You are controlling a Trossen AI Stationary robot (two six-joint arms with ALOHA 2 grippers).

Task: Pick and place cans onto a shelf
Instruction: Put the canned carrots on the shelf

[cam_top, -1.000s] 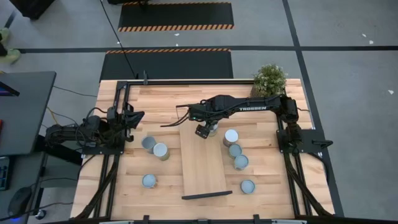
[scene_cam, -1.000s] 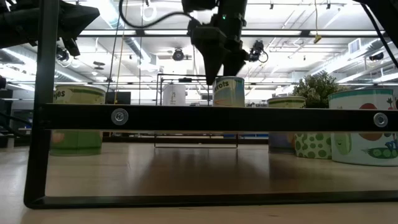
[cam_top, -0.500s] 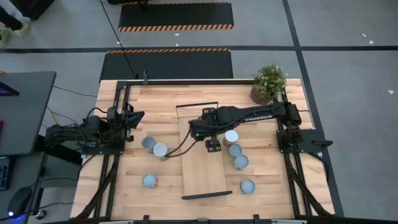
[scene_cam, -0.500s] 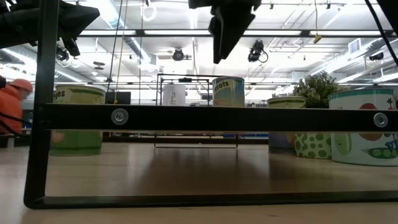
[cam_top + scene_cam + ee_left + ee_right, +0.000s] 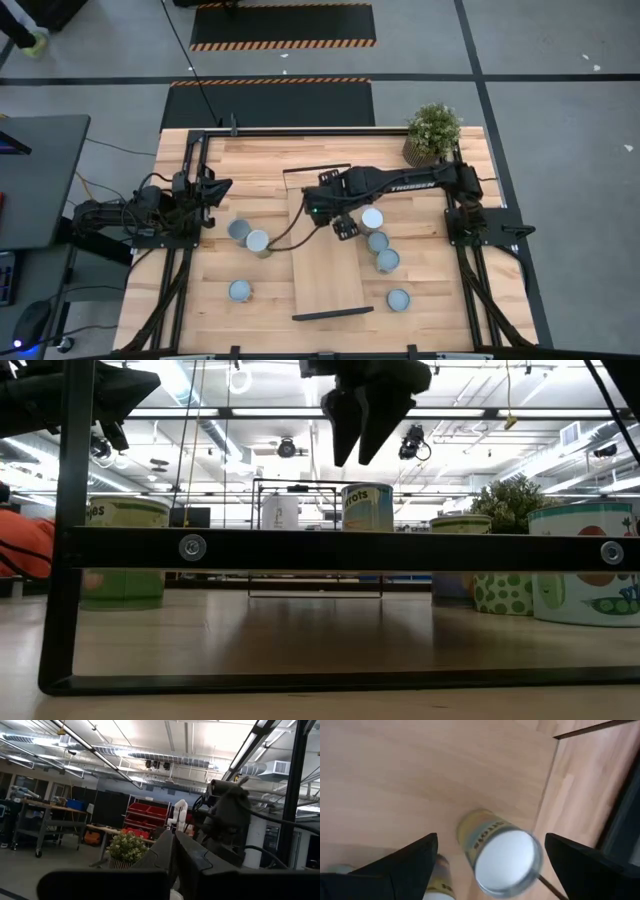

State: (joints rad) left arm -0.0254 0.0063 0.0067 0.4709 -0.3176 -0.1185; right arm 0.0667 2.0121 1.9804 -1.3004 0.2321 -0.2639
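Plant (image 5: 433,128) behind cans (image 5: 377,241), shelf (image 5: 325,262)

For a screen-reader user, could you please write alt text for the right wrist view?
A can stands on the wooden shelf, seen from above between the open right gripper's two dark fingers. A second can peeks out beside it.

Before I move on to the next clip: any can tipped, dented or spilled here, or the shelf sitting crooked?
Nothing stands out. The cans seen from above stand upright, one on the shelf and the others on the table, and the shelf lies flat and straight. The open right gripper hovers above one upright can.
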